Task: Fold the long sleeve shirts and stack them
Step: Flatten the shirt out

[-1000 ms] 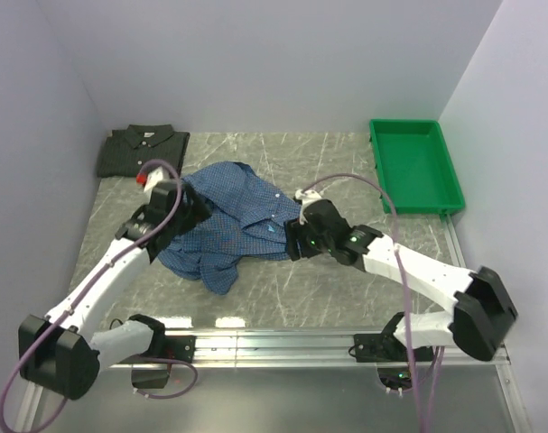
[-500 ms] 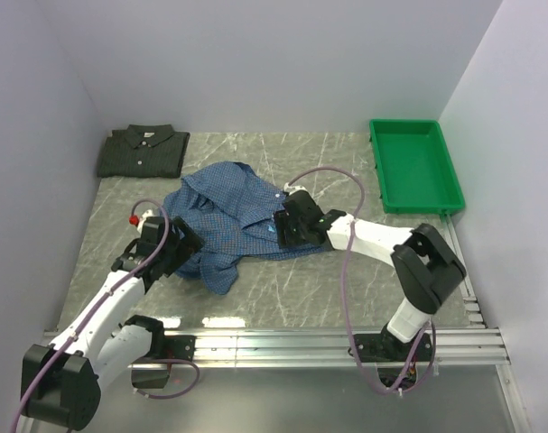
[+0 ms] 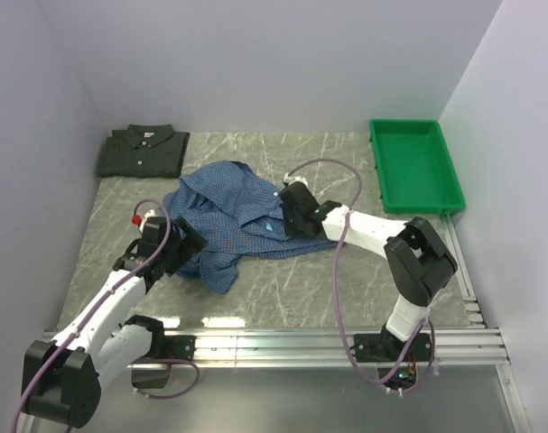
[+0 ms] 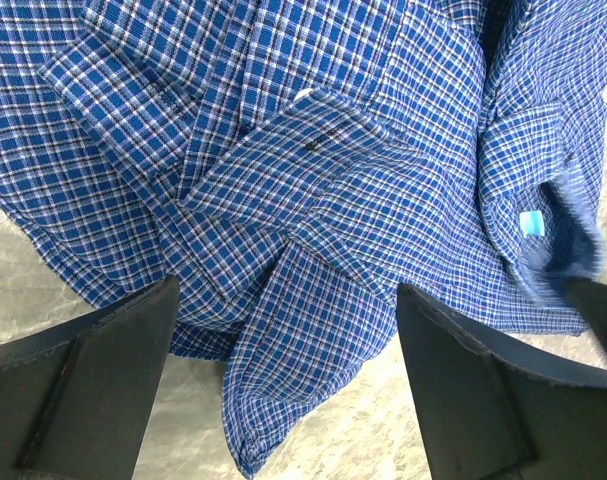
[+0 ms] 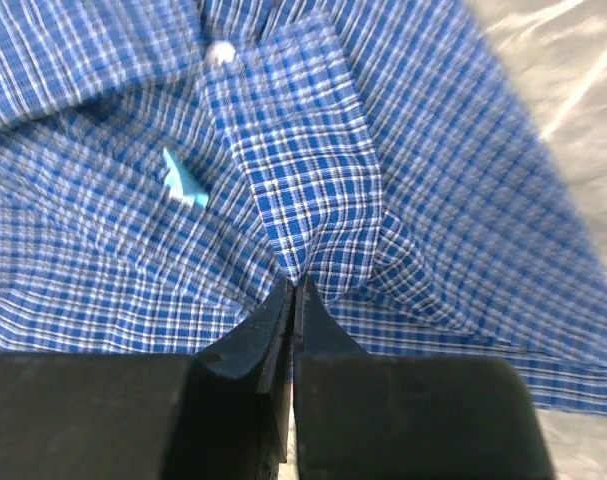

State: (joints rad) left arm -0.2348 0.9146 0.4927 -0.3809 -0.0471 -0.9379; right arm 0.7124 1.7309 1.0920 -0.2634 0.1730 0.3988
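A blue checked long sleeve shirt (image 3: 233, 221) lies crumpled in the middle of the table. My right gripper (image 3: 290, 209) is shut on a pinched fold of it (image 5: 301, 262) near its right side, beside a small light-blue label (image 5: 183, 180). My left gripper (image 3: 176, 245) hovers open over the shirt's lower left part (image 4: 293, 290), its fingers (image 4: 78, 385) wide apart with cloth and table between them. A dark green-grey checked shirt (image 3: 143, 151) lies folded at the back left corner.
A green plastic tray (image 3: 416, 166) sits at the back right. Walls close in the table on three sides. A metal rail (image 3: 274, 343) runs along the near edge by the arm bases.
My right gripper came down onto the blue shirt and closed on a fold. My left arm drew back toward the near left and stayed open.
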